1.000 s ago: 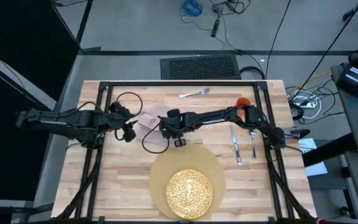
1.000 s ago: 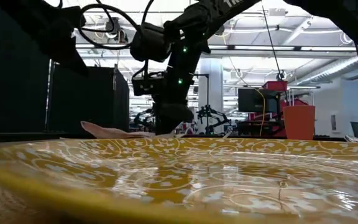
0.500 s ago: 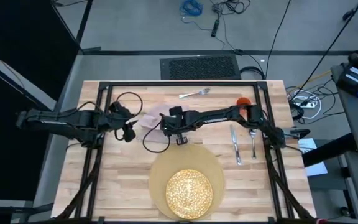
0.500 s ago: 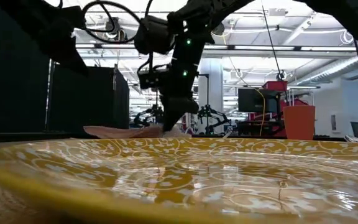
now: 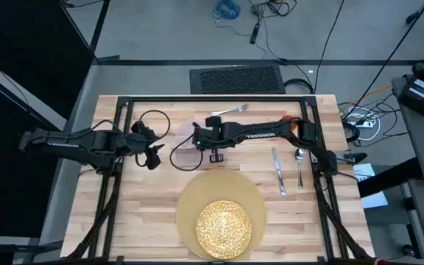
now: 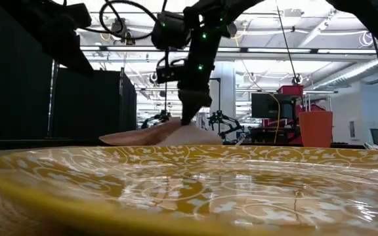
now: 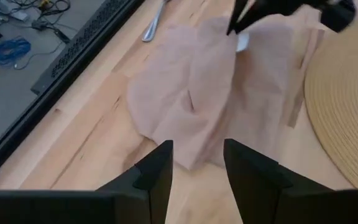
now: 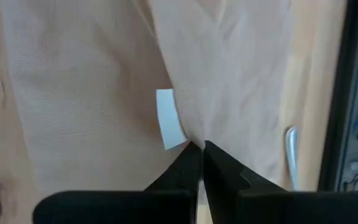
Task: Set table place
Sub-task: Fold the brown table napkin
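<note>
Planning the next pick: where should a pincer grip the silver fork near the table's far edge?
Pinch the silver fork across its slim handle mid-length, descending from above: it lies flat on the light wooden table, leaving only narrow sides. Mind the right pincer holding the beige cloth napkin nearby.

**A robotics lab in an open industrial hall**

The tabletop (image 5: 138,213) sits on a grey concrete floor strewn with loose cables (image 5: 227,9) and a black floor mat (image 5: 236,78). Across the room, exposed ceiling ducts and strip lights (image 6: 320,49) run overhead. Monitors (image 6: 265,105), equipment racks and another robot arm (image 6: 223,123) stand on distant benches.
</note>
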Available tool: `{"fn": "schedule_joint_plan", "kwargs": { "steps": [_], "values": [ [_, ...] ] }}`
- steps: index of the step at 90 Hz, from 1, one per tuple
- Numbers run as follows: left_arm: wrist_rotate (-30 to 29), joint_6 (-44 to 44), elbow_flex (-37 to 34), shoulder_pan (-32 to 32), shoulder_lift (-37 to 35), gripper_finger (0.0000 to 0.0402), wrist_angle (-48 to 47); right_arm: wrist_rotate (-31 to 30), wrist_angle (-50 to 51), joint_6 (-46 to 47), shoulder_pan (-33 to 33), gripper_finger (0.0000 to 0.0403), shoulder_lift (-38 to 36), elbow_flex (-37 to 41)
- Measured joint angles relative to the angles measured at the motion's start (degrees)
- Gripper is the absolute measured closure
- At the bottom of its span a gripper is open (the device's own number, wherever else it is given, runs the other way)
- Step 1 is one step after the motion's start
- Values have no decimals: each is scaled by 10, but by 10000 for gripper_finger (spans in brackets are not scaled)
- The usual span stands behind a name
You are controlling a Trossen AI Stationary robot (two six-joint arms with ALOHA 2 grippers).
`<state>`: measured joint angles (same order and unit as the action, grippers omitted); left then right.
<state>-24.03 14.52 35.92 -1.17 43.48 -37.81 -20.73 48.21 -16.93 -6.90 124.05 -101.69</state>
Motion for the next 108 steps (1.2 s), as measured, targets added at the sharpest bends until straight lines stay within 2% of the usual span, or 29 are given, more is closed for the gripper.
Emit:
{"fn": "schedule_joint_plan", "kwargs": {
  "steps": [12, 21, 49, 69, 90, 108],
  "values": [
    [0, 0, 0, 0, 0, 272, -2, 1, 10, 0, -9, 401, 0, 0],
    [0, 0, 0, 0, 0, 272, -2, 1, 12, 0, -15, 385, 0, 0],
    [7, 2, 0, 0, 0, 272, -1, -2, 10, 19, -87, 279, 1, 0],
    [28, 13, 0, 0, 0, 272, 1, 16, -50, 38, -144, 216, 1, 0],
    [33, 18, 0, -3, 0, 272, 1, 15, -114, 37, -173, 204, 1, 0],
    [128, 31, 0, -20, 25, 272, 19, 17, -112, 41, -198, 204, 1, 0]
  ]
}}
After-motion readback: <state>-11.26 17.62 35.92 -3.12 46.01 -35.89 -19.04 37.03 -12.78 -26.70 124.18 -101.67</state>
